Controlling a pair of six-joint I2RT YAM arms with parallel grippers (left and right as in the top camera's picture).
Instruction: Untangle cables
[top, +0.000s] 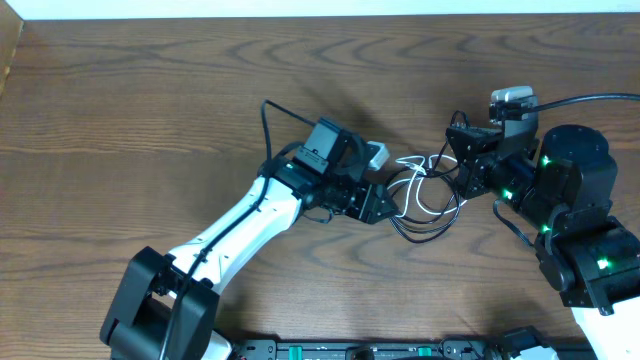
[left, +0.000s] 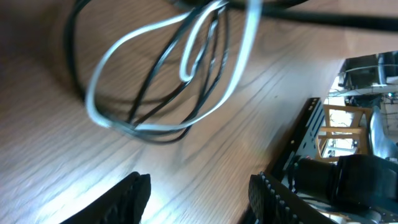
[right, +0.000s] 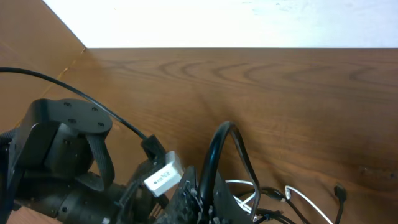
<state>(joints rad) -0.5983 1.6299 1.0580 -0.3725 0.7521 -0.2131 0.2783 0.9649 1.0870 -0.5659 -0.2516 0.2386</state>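
The white cable (top: 428, 205) and the black cable (top: 432, 228) hang looped through each other above the wooden table between the two arms. My left gripper (top: 385, 207) sits low at the left edge of the tangle. In the left wrist view it (left: 199, 199) stands open over bare wood, with the white cable (left: 106, 56) and black cable (left: 149, 87) just ahead of it. My right gripper (top: 452, 160) is at the tangle's right side. In the right wrist view it (right: 208, 200) is shut on the black cable (right: 217, 146), which arches up from the jaws. The white cable (right: 308, 204) trails to its right.
The left arm's wrist with a white label (right: 163, 177) is close beside the right gripper's fingers. A thick black arm cable (top: 590, 98) runs off at the right. The table's back edge meets a white wall (right: 217, 22).
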